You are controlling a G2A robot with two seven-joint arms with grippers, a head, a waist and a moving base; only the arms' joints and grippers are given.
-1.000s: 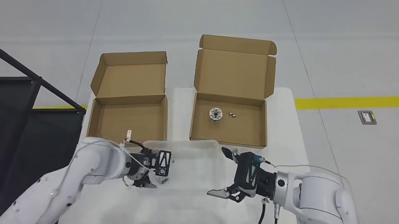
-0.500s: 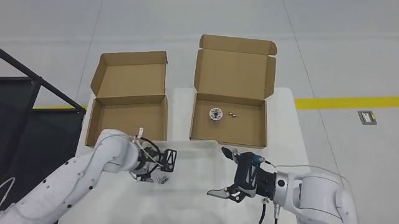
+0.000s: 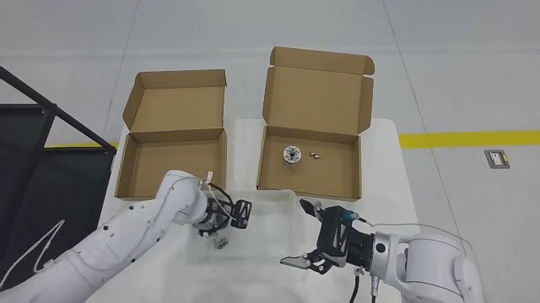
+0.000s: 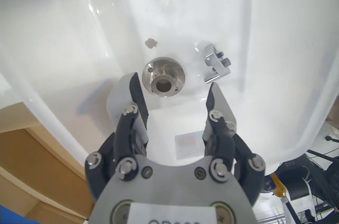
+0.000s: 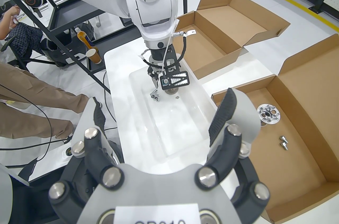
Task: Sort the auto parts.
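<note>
1. Top view: the left gripper (image 3: pixel 236 215) has shifted rightward, deeper over the tray (image 3: pixel 283 195), so a pick appears imminent. There are two cartons: left box (image 3: pixel 173 164) and right box (image 3: pixel 333 176).
2. Left wrist view: the jaws are wide and empty, poised at one flange (image 4: pixel 163 80). One bracket (image 4: pixel 217 63) and one fragment (image 4: pixel 151 43) lie nearby.
3. Right wrist view: the right gripper (image 5: pixel 163 99) has its jaws wide and empty. The right box holds one disc (image 5: pixel 268 114) and two bolts (image 5: pixel 282 141).

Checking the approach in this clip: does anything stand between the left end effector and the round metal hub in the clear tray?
Nothing visible does. The open left end effector hangs over the hub. The small bracket lies beside the hub, apart from it, close to one finger.
</note>
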